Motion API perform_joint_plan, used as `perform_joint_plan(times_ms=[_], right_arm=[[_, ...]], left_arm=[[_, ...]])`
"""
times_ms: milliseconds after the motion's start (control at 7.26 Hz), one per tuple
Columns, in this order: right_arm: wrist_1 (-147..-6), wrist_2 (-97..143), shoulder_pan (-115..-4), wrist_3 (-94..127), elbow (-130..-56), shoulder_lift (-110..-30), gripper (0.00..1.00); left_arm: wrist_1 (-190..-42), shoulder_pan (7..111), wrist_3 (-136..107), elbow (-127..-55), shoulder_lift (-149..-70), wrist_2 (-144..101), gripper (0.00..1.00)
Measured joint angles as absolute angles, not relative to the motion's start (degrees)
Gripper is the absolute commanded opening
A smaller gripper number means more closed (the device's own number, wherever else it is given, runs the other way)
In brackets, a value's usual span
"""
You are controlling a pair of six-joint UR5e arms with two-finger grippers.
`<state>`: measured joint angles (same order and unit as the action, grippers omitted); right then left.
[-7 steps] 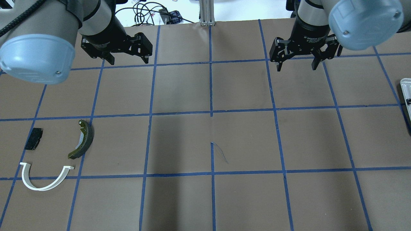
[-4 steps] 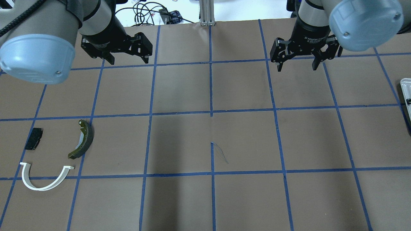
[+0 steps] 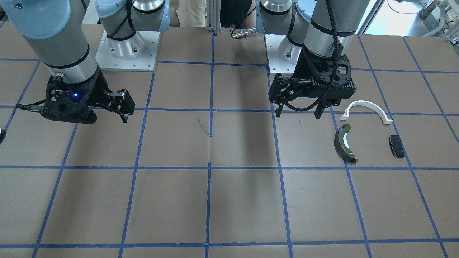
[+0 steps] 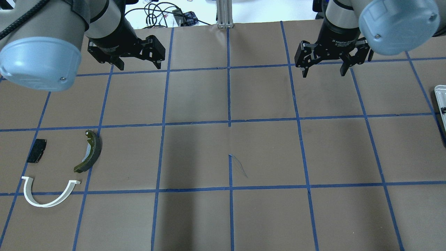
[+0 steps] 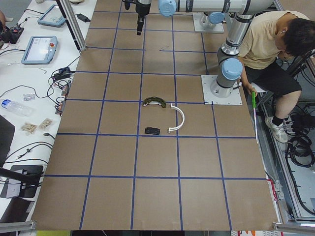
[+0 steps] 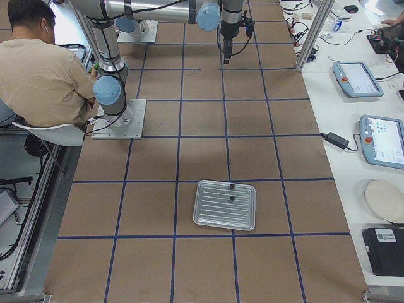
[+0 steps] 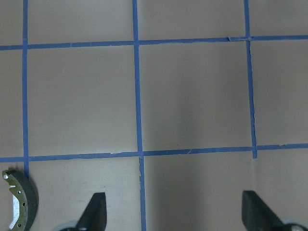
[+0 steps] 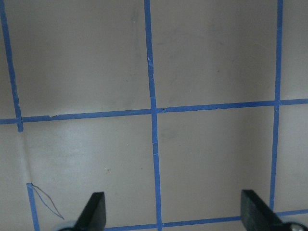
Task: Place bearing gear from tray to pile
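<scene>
The pile lies on the table's left side: a white half-ring arch (image 4: 43, 205), a dark brake shoe with an olive edge (image 4: 95, 151) and a small black pad (image 4: 37, 150). The silver tray (image 6: 214, 218) lies far to the right and holds two small dark parts (image 6: 231, 199); they are too small to tell which is the bearing gear. Only the tray's edge (image 4: 439, 96) shows in the overhead view. My left gripper (image 4: 140, 65) is open and empty, above the table beyond the pile. My right gripper (image 4: 323, 73) is open and empty, well short of the tray.
The table is brown paper with a blue tape grid. Cables and a metal post (image 4: 224, 14) sit beyond the far edge. A seated person (image 6: 44, 76) is behind the robot bases. Tablets and gear lie on the white side bench (image 6: 372, 132).
My right gripper has shifted slightly to the right and toward the far edge, still open. The left arm and the pile have not moved.
</scene>
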<state>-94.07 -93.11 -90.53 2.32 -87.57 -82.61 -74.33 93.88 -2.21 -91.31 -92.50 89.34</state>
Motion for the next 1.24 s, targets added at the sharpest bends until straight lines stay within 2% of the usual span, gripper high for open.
perform_joint_plan(times_ms=[275, 551, 1239], right_arm=[[-94.88, -92.82, -83.23, -9.31, -87.41, -82.22, 1.00], [-96.99, -90.39, -68.93, -24.18, -87.56, -79.88, 1.00], [-115.09, -88.80, -46.82, -53.84, -86.08, -63.39, 1.00]], left_arm=[[-74.28, 93.92, -2.20, -91.44, -92.50, 89.25, 1.00], [-74.27, 93.87, -2.20, -91.49, -92.49, 89.29, 1.00], [-74.27, 93.88, -2.20, -91.43, -92.51, 89.26, 1.00]])
